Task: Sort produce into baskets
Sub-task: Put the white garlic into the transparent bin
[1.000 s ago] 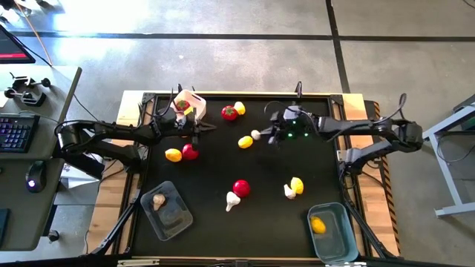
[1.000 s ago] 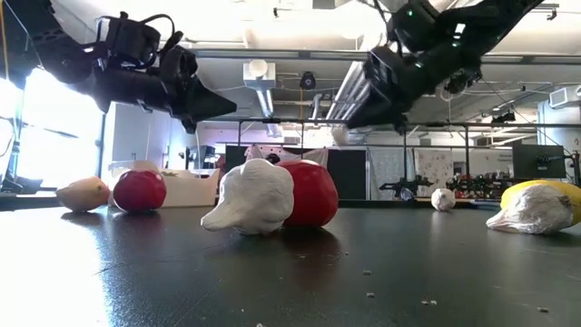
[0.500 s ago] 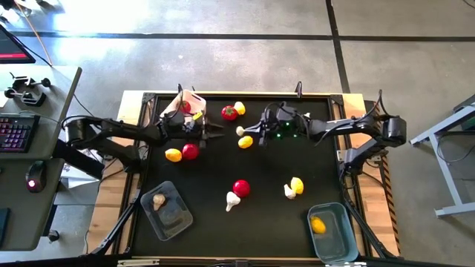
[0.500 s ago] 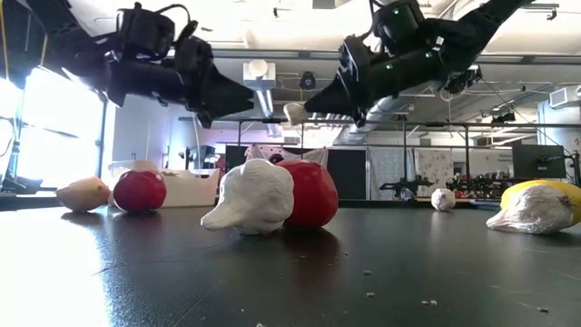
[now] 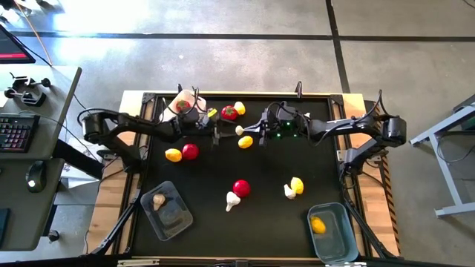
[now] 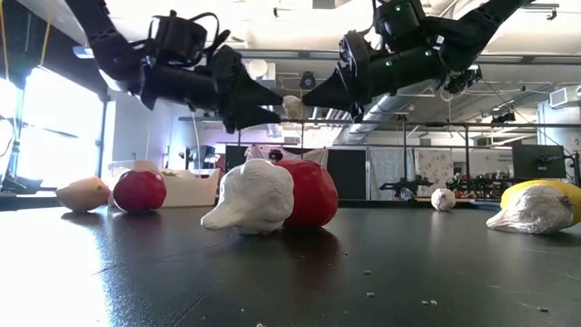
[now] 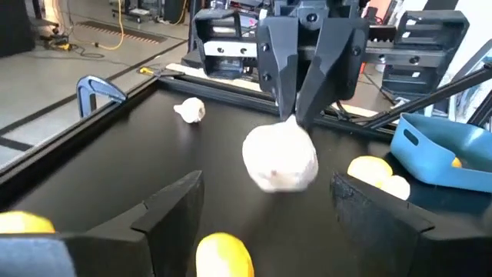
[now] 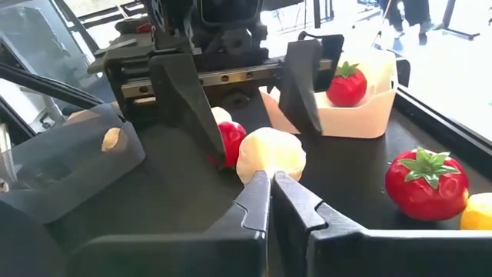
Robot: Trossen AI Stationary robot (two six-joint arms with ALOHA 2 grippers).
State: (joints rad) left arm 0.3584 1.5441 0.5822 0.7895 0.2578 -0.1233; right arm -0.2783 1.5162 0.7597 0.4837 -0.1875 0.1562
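Right hand (image 8: 269, 181) pinching garlic bulb (image 8: 270, 156) midair w/ fingertips — looks light, smooth, prob slippery — left hand (image 7: 265, 211) spread wide at its 9 o'clock.

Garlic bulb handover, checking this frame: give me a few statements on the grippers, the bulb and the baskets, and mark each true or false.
1. The right gripper is shut on the garlic bulb, held above the table. True.
2. The left gripper is shut on the bulb. False: its fingers stand open on either side of it.
3. The white basket holds a tomato. True.
4. The blue basket holds a tomato. False: it holds a yellow lemon.
5. The clear basket holds a garlic-like piece. True.
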